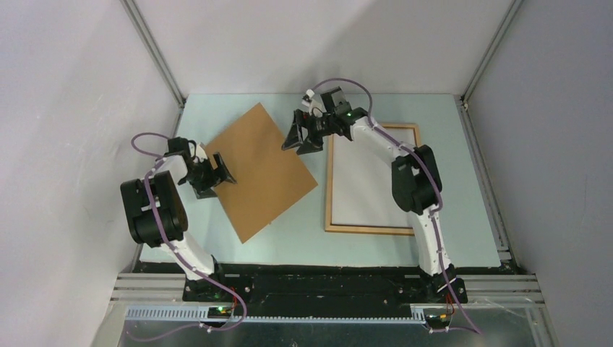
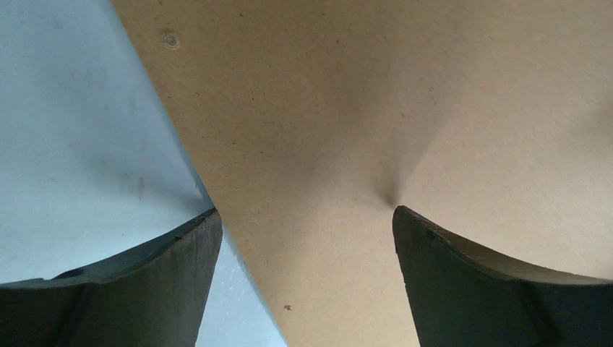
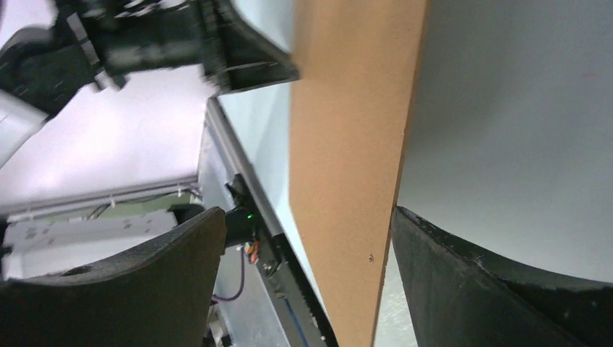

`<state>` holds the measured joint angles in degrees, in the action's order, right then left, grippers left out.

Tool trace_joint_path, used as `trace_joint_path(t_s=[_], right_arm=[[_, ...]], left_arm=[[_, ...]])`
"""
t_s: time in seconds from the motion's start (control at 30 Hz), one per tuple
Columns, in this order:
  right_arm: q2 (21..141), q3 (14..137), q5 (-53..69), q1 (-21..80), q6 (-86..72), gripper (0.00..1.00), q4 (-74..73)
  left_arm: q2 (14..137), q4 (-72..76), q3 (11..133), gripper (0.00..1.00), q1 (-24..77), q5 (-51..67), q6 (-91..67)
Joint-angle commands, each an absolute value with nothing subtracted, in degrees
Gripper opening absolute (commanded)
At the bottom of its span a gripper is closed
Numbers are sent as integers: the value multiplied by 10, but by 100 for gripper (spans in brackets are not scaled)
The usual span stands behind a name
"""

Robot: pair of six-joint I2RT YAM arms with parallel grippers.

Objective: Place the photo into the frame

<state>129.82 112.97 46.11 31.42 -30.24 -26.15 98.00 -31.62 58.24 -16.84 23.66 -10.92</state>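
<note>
left arm: elbow tucked back, wrist swung right
left gripper: jaws wide apart
right arm: reaching far forward, wrist bent left
right gripper: jaws wide apart

- This was a robot lab test cell: plain pale walls boxed in a pale tabletop.
- Aluminium struts framed the corners.
- The left arm and right arm stood bolted to a black base rail, trailing purple cables.

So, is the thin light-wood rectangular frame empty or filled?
Filled: a white sheet covers all inside the frame, unlike the pale blue table. Whether it is the photo, cannot tell.
</note>
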Motion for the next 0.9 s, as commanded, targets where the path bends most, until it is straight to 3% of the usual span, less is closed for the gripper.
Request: trace_joint_path(t_s=[0.0,0.57,0.87], right_arm=[[1212,1103,524,357,-325,87,-211],[1276,1093,405,333,-202,86,-292],[1328,1100,371,326,-175,86,-311]], left_arm=[[1010,-297,592,92,-147,294,-95],[994,-298,607,91,-146,340,-91],[965,-303,602,91,-148,299,-86]])
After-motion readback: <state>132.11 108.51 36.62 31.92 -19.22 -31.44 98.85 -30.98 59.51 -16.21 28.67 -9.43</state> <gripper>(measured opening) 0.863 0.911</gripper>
